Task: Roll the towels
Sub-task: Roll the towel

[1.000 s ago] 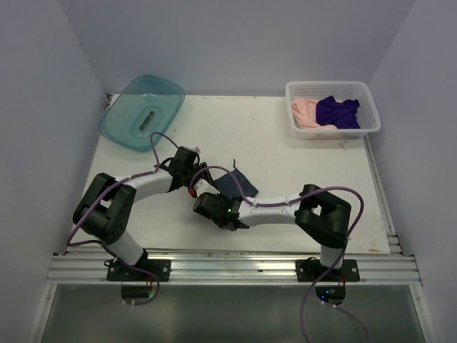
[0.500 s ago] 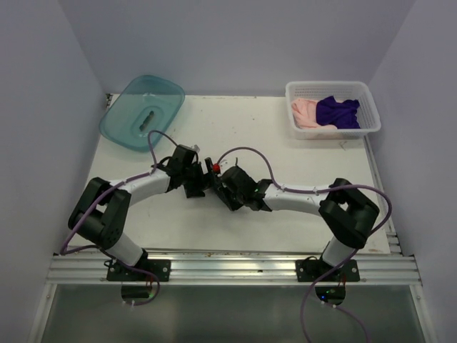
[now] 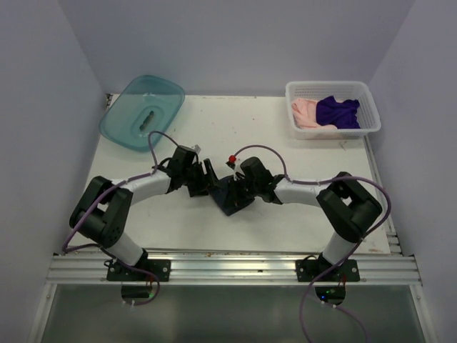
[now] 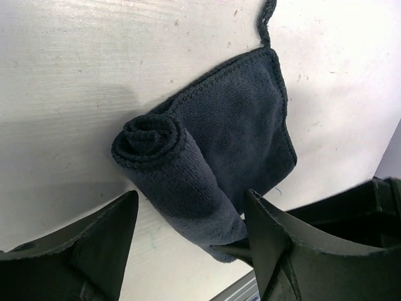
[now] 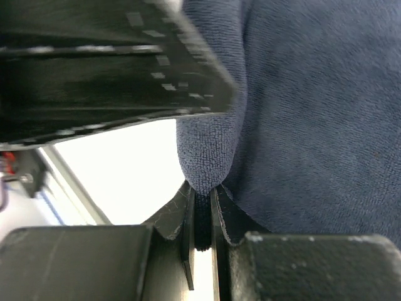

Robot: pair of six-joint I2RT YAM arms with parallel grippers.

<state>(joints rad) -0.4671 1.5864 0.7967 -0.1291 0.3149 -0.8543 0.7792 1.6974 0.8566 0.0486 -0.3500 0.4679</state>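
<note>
Towel (image 4: 207, 157), half rolled, lying loose between spread fingers of left gripper (image 4: 189, 195), with one fold pinched tight in closed right gripper (image 5: 202, 207).

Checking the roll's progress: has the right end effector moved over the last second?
Yes. The right end effector turned almost on the spot, pinching the dark slate-blue cloth towel.

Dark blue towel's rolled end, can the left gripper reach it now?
Probably yes: the open left gripper straddles the rolled dark blue towel, nothing between; the right gripper pinches a fold of it.
</note>
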